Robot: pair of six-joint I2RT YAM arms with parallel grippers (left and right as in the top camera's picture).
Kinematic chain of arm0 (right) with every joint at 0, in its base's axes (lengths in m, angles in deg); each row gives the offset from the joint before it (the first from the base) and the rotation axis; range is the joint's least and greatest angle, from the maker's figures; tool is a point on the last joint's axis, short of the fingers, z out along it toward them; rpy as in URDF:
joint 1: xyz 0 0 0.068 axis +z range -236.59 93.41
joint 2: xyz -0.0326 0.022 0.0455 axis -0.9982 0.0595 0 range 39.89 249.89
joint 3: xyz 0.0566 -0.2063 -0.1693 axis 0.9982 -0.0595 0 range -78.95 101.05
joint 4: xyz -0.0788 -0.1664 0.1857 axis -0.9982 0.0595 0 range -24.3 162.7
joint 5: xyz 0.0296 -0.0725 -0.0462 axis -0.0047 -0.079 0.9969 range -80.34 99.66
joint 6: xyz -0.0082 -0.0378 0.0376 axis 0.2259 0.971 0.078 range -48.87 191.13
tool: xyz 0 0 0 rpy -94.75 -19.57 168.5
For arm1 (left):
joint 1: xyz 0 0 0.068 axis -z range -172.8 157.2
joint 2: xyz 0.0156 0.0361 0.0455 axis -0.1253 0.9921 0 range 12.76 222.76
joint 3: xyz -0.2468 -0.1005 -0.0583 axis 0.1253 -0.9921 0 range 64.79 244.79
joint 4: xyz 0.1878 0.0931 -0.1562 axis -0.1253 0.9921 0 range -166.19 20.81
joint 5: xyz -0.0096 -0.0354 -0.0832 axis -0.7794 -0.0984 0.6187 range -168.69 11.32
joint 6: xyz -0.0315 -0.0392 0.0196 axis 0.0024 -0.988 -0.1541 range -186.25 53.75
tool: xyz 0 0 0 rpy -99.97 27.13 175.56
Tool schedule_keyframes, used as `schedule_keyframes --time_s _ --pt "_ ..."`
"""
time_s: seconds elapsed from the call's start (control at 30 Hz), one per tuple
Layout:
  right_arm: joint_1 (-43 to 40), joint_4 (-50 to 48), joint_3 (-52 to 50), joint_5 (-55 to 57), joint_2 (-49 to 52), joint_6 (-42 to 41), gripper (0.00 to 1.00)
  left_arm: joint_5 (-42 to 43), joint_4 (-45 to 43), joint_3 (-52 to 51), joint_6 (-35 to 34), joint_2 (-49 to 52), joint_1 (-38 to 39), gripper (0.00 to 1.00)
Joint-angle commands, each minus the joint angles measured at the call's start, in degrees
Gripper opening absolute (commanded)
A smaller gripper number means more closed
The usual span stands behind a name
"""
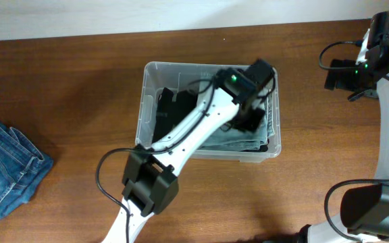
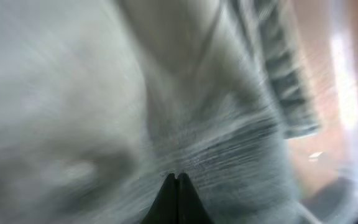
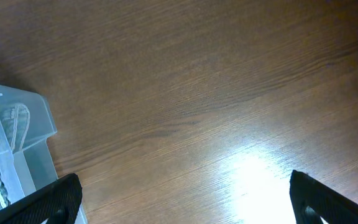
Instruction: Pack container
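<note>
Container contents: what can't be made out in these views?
- Overhead: the left arm covers the middle of the container, hiding much of the clothing inside.
- Left wrist: the grey fabric is motion-blurred; whether the shut fingers pinch it is unclear.
- Right wrist: only a container corner shows, cut off by the left edge.

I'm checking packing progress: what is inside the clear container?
Folded grey fabric and dark clothing lie in the container. The left arm and its shut hand cover the middle, so anything beneath them is hidden.

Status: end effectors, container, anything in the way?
Left end effector shut, inside container against grey cloth. Right end effector open over table. Jeans outside, nothing blocking.
</note>
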Motion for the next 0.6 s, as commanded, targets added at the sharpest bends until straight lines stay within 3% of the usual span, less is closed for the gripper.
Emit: schedule_keyframes --time_s 0.0,0.37,0.57 --pt "-0.2 0.0 0.4 0.5 -0.2 -0.4 0.99 -0.8 1.7 6.5 -0.3 -5.4 -4.7 0.01" --pt "-0.2 0.0 0.4 0.5 -0.2 -0.4 0.99 -23.7 18.6 11.4 -5.1 -18.8 -27.4 0.01" --pt "-0.2 0.0 0.4 0.5 -0.2 -0.4 0.99 -24.6 20.4 10.8 -6.8 -20.9 -44.9 0.01"
